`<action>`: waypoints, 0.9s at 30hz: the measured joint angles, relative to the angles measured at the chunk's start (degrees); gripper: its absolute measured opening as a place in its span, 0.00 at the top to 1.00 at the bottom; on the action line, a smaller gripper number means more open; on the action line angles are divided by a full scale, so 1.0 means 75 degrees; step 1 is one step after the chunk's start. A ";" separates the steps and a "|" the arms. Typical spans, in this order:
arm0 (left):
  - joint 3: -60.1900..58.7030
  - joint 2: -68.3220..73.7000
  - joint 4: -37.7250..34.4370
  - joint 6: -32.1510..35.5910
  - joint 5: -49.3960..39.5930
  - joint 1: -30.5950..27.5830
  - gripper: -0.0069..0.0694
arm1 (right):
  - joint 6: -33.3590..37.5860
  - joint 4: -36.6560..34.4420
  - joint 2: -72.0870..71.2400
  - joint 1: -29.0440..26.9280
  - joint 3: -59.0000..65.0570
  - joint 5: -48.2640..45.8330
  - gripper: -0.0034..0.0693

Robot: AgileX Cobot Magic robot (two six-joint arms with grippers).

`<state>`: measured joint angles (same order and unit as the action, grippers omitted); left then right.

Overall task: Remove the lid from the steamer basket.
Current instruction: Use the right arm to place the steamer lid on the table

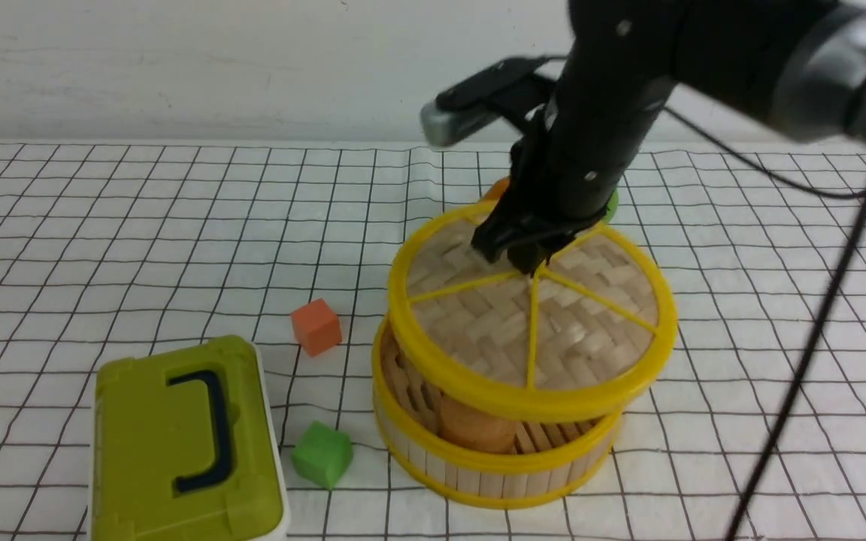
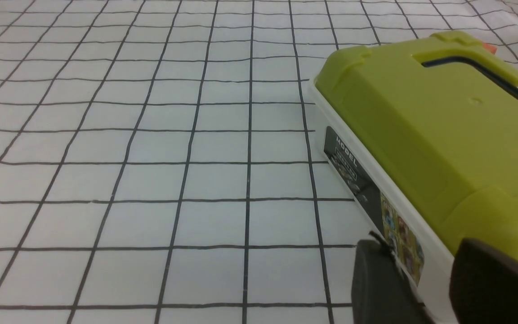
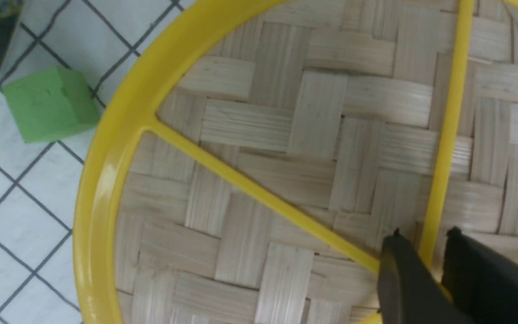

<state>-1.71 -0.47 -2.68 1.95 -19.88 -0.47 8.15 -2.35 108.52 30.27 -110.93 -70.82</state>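
Half-closed, my right gripper [image 3: 425, 234] pinches the yellow-rimmed bamboo lid [image 1: 531, 330], seemingly centrally; front view alone shows it face-up above the slatted basket [image 1: 478, 475].

On my left, a lime-green box [image 1: 189, 443] with a dark handle [image 1: 211, 432] is sitting on the gridded white cloth [image 1: 140, 248]. A green cube [image 1: 322, 454] is lying just beside its right edge, and an orange cube [image 1: 316, 326] is resting farther back.

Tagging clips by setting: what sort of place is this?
Probably a robot lab bench: grid-lined table cover, loose orange cube and green cube, right tool gripping the lid above the steamer basket.
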 joint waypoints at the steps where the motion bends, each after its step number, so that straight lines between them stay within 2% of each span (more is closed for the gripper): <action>1: 0.0000 0.0000 0.0000 0.0000 0.0000 0.0000 0.60 | 0.0000 0.0000 -0.0213 -0.0112 0.0000 -0.0038 0.80; 6: 0.0000 0.0000 0.0000 0.0000 0.0000 0.0000 0.60 | 0.0000 0.0000 -0.1245 -0.1037 0.0262 -0.0068 0.80; 9: 0.0000 0.0000 0.0000 0.0000 0.0000 0.0000 0.60 | 0.0000 0.0027 -0.1876 -0.2035 0.1104 -0.0038 0.80; 15: 0.0000 0.0000 0.0000 0.0000 0.0000 0.0000 0.60 | -0.0007 -0.0151 -0.1851 -0.3428 0.2979 0.1096 0.80; 21: 0.0000 0.0000 0.0000 0.0000 0.0000 0.0000 0.60 | -0.0008 -0.0486 -0.1320 -0.3839 0.4294 0.2671 0.80; 27: 0.0000 0.0000 0.0000 0.0000 0.0000 0.0000 0.60 | -0.0008 -0.0525 -0.0577 -0.3857 0.4670 0.3595 0.80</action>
<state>-1.71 -0.47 -2.68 1.95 -19.88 -0.47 8.09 -6.29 104.19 1.35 -75.91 -43.85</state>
